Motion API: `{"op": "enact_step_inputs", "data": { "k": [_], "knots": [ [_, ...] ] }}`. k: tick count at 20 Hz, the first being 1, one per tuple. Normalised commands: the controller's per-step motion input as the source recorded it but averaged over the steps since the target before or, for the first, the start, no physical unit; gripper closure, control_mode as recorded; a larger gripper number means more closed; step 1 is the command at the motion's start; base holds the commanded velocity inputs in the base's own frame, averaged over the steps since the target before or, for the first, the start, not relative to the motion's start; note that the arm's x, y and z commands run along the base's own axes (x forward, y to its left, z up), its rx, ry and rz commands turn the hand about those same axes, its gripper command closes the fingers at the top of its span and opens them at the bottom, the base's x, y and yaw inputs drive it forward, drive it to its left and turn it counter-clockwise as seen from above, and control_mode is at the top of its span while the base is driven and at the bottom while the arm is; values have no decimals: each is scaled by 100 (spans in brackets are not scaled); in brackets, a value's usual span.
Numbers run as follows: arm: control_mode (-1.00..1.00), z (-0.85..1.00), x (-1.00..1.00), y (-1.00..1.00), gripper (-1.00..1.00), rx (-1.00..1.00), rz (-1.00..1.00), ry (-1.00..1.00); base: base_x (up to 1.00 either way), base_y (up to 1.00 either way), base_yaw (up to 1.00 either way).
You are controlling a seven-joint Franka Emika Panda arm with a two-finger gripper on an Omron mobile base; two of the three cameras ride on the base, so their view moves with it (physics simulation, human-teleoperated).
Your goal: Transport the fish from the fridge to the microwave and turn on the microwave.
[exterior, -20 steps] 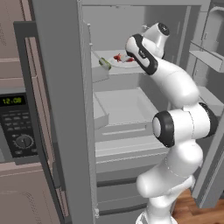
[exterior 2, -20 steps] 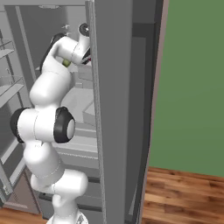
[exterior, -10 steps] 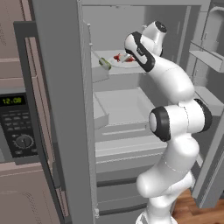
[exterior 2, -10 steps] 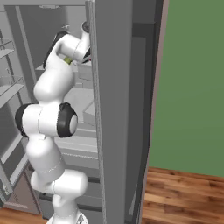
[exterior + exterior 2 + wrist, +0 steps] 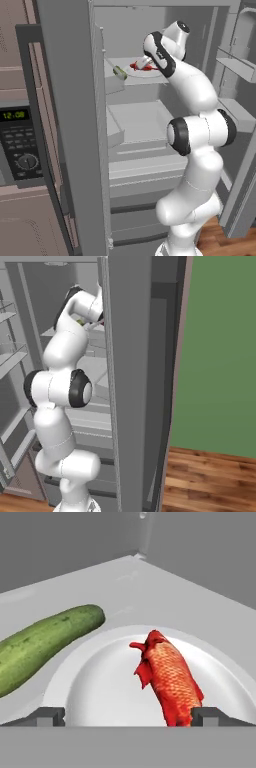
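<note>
One fish (image 5: 170,679) on white plate (image 5: 100,687), cucumber (image 5: 45,643) beside, fingers (image 5: 50,716) wide apart.

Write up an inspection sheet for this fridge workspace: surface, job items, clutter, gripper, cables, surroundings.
Surface: pale grey fridge shelf, carrying a white plate.
Job's things: red fish lying on the plate; fridge open; microwave to its left, display lit.
Clutter: green cucumber beside the plate.
Grippers: gripper open, fingers low over the plate's near edge, holding nothing.
Cables: nothing seen.
Surroundings: green wall, wooden floor.
</note>
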Motion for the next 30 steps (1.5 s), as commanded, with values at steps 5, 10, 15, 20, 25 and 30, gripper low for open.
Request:
{"op": "enact_step_inputs", "data": {
  "k": [5, 10, 15, 20, 25, 30],
  "knots": [
    [-100, -1, 14, -2, -100, -1, 4, 1, 0, 0, 0],
    [-100, -5, 19, 0, -100, -4, 3, 3, 0, 0, 0],
    [-100, -7, 19, 0, -100, -4, 3, 1, 0, 0, 0],
    [-100, -2, 14, 0, -100, -2, 3, 2, 0, 0, 0],
    [-100, -4, 20, 0, -100, -2, 3, 3, 0, 0, 0],
    [-100, -3, 24, 0, -100, -1, 3, 4, 0, 0, 0]
  ]
}}
